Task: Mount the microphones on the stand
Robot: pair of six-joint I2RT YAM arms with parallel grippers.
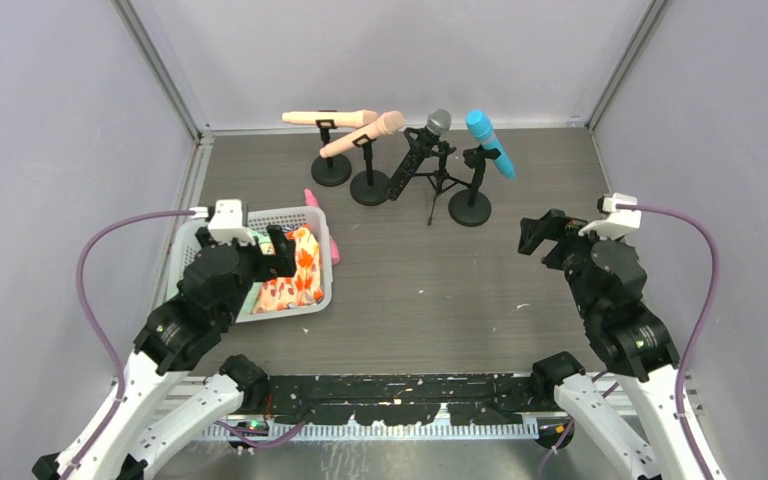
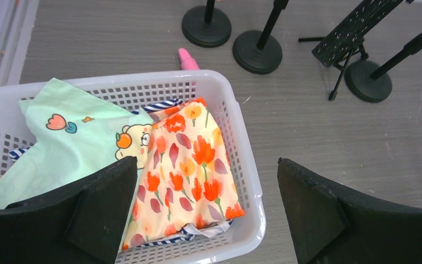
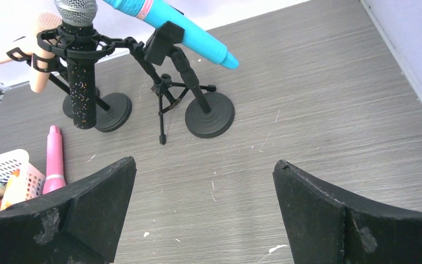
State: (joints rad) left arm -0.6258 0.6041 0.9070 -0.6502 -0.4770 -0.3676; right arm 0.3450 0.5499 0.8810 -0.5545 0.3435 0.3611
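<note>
Four microphones sit in stands at the back of the table. One peach-beige microphone [image 1: 328,118] lies level in its clip, and a second peach-beige one [image 1: 362,135] tilts up beside it. The black microphone with a silver mesh head [image 1: 422,150] hangs in a tripod stand [image 1: 438,185]; it also shows in the right wrist view [image 3: 82,82]. The bright blue microphone [image 1: 490,143] is clipped in the right stand and shows in the right wrist view too [image 3: 170,25]. My left gripper [image 1: 278,255] is open and empty above the basket. My right gripper [image 1: 537,238] is open and empty, short of the blue microphone's stand base [image 1: 470,208].
A white mesh basket [image 1: 260,213] at the left holds a flowered cloth [image 2: 187,165] and a mint cloth [image 2: 71,137]. A pink stick-shaped object [image 3: 54,159] lies on the table behind the basket's right side. Grey walls close in left, right and back.
</note>
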